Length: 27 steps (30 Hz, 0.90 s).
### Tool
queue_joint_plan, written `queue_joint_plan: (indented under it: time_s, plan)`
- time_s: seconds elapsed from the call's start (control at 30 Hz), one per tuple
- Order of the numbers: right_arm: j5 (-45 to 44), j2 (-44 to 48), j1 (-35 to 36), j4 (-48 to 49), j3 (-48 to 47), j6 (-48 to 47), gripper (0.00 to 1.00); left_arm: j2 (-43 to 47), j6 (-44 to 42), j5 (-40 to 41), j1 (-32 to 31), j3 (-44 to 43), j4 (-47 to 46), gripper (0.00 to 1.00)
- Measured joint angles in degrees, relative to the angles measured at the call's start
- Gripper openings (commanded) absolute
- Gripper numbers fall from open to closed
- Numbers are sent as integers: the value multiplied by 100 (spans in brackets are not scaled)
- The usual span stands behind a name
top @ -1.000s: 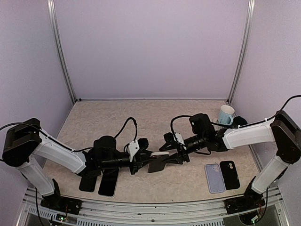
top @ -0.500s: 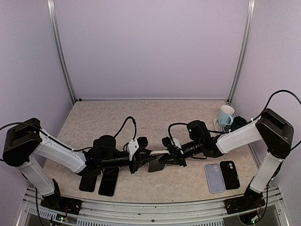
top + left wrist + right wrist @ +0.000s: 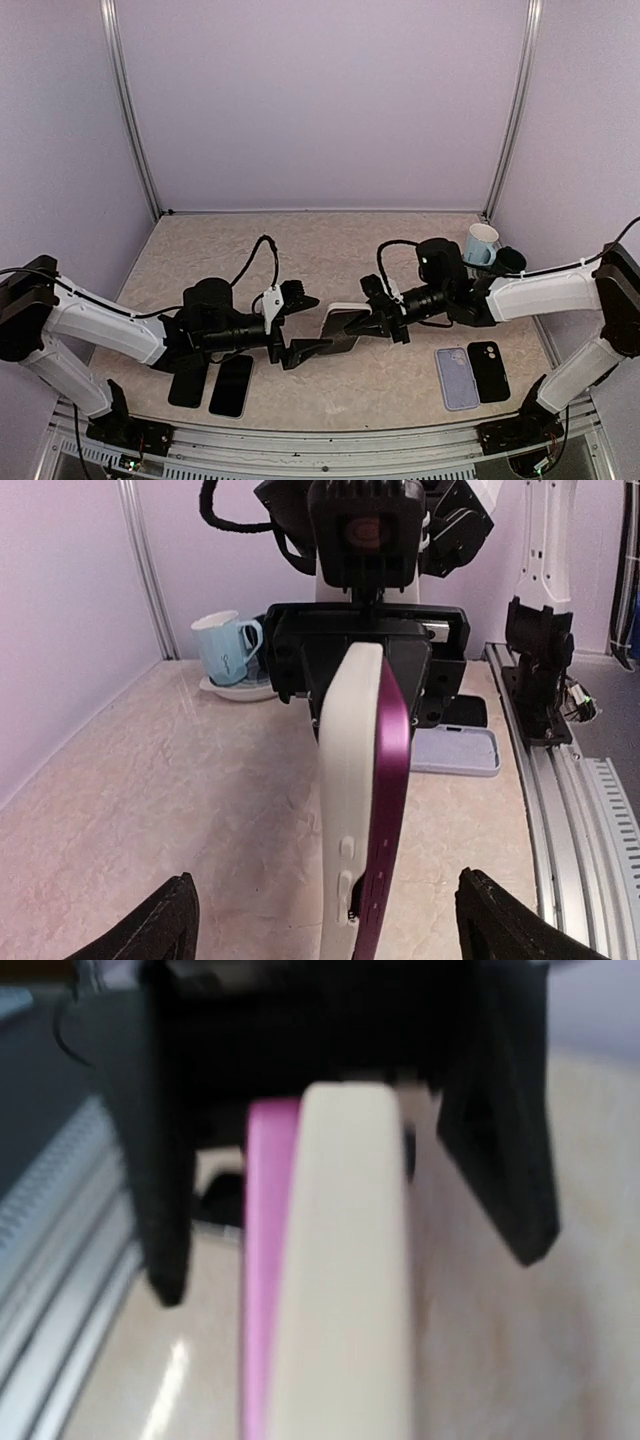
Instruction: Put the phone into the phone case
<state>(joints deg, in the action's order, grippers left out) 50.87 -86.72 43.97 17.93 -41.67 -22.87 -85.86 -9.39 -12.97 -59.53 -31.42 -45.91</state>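
Observation:
A purple phone (image 3: 392, 810) lies against a cream phone case (image 3: 345, 780), the two held on edge above the table between the arms; a small gap shows between them at the near end. In the top view the pair (image 3: 340, 324) hangs from my right gripper (image 3: 372, 318), which is shut on its far end. My left gripper (image 3: 300, 322) stands open, its fingers (image 3: 158, 927) spread wide either side of the near end without touching it. The right wrist view is blurred and shows the case (image 3: 345, 1260) and the phone's pink edge (image 3: 268, 1280).
A blue mug (image 3: 481, 243) on a saucer stands at the back right. A lilac case (image 3: 451, 378) and a black case (image 3: 488, 370) lie at the front right. Two dark phones (image 3: 230, 385) lie under the left arm at the front left.
My left gripper has let go of the phone and case and opened wide. My right gripper has shut on the far end and now holds them alone.

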Motion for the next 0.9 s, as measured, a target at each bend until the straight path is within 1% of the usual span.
queue_joint_plan:
  time_s: [0.07,0.1,0.17,0.2,0.27,0.33,0.4,0.5,0.53,0.6,0.63,0.7,0.9]
  plan:
    - [109,396,0,-76,-9,-2,0,310,-9,-13,-39,33,68,82]
    - [157,568,0,-107,-15,-2,0,424,-13,-11,-68,31,94,75]
    - [275,903,0,-160,-66,-2,0,619,-24,46,-164,31,175,47]
    - [317,1012,0,-164,-87,-2,0,684,-48,103,-227,28,216,46]
    - [389,1222,0,-179,-116,0,0,798,-140,219,-365,11,367,49]
    - [446,1405,0,-195,-133,2,0,916,-203,289,-498,-9,540,49]
    - [483,1550,0,-205,-157,9,0,997,-271,334,-608,-31,643,47]
    - [573,1707,0,-251,-164,31,0,1045,-400,595,-787,-149,756,34]
    - [603,1742,0,-271,-166,33,0,1045,-446,688,-831,-184,787,28]
    - [680,1797,0,-315,-170,57,0,1045,-538,905,-911,-256,839,8]
    - [710,1810,0,-315,-170,63,0,1040,-568,981,-940,-299,868,0]
    - [730,1838,-11,-343,-190,140,0,1034,-765,1161,-1027,-372,966,0]
    - [686,1893,-48,-350,-199,195,0,940,-879,1700,-1193,-485,999,0]
